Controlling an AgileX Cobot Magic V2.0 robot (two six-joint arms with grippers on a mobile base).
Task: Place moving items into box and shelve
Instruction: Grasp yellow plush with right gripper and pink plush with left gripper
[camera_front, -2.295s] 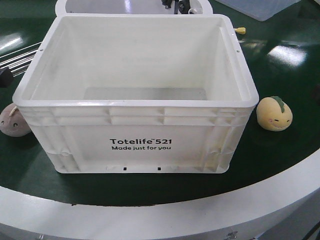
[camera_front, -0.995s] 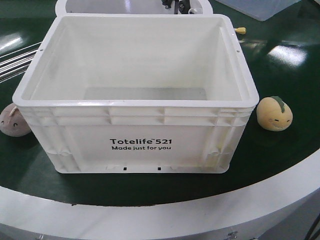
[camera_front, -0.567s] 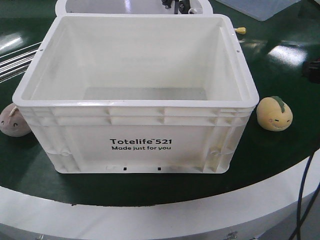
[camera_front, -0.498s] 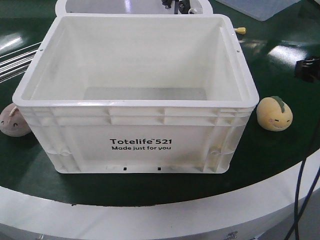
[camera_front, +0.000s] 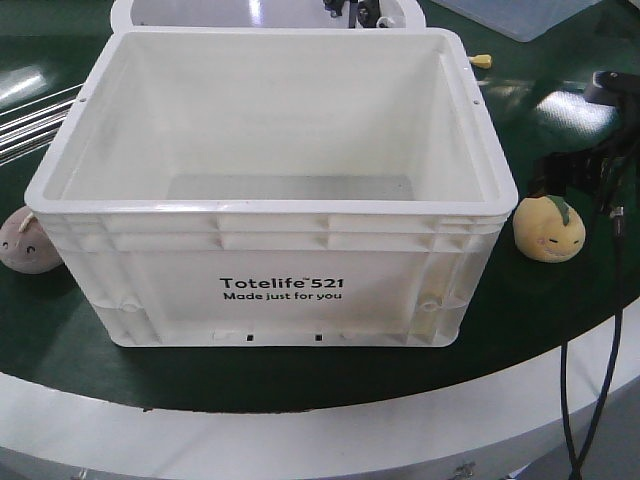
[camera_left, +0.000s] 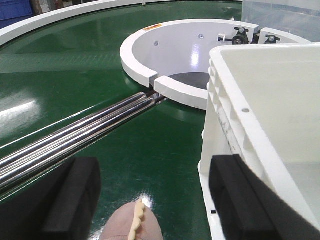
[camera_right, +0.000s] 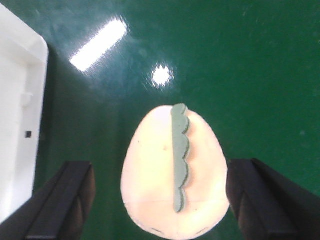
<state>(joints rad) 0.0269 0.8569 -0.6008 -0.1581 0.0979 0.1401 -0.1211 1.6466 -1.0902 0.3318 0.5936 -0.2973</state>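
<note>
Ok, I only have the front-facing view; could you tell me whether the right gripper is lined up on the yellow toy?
Observer: Yes; the right wrist view shows the right gripper open, straddling the yellow toy.
Operator: Thank you, and where is the left gripper?
Observer: The left wrist view shows the left gripper open, well above the pinkish toy, close beside the box.
</note>
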